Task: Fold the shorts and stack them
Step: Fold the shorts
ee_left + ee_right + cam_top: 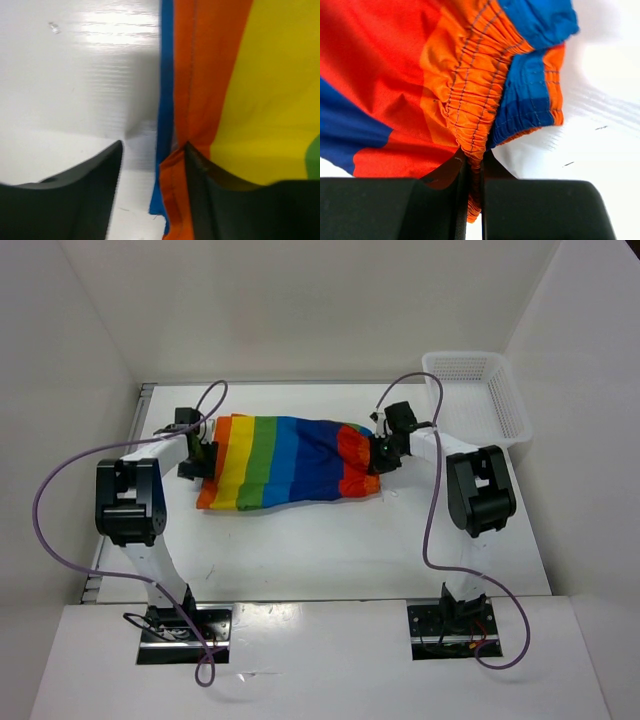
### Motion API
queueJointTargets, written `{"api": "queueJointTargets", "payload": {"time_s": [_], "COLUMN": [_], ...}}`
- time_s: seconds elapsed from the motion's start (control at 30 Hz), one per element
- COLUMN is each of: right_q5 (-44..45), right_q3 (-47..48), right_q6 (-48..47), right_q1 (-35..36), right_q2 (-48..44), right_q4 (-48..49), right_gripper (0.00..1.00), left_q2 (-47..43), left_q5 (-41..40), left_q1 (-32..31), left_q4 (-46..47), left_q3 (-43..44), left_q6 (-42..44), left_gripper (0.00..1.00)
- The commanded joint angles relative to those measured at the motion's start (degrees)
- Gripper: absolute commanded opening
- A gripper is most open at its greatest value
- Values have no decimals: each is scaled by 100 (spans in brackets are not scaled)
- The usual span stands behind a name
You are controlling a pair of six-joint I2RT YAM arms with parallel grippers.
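Right gripper (474, 167) is clamped on the orange elastic waistband of the shorts (290, 462), which lie spread across the far middle of the white table (330, 550) between both arms. Side walls (60, 390) stand close. A white mesh basket (480, 390) sits far right, and bare tabletop lies nearer the bases. Left gripper (152, 145) has its jaws apart, straddling the shorts' orange-and-blue edge.

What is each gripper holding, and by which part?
The right gripper pinches the rainbow-striped cloth shorts by their gathered orange waistband. The left gripper stands open astride the opposite edge.
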Motion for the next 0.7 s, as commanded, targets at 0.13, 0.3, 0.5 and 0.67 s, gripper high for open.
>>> {"api": "queueJointTargets", "payload": {"time_s": [0.13,0.3,0.5,0.67], "right_q5": [-421,-262,-201,-139], "right_q3": [344,291,291,169], "right_q6": [-900,-1085,-1086,-1138], "right_q1": [-163,-163,-163,-163], "right_q2": [-384,-445,-445,-612], "right_q4": [-368,-368,-316,-263], "right_gripper": [0,0,0,0], "left_q2": [-656,-761,-647,-647], "left_q5": [-467,307,1335,1214], "left_q1": [-450,-1294,-2183,-2245], "left_q4": [-669,-1031,-1032,-804], "left_q3": [1041,1263,605,-37], "left_q6": [43,43,43,43], "left_gripper": [66,66,65,63]}}
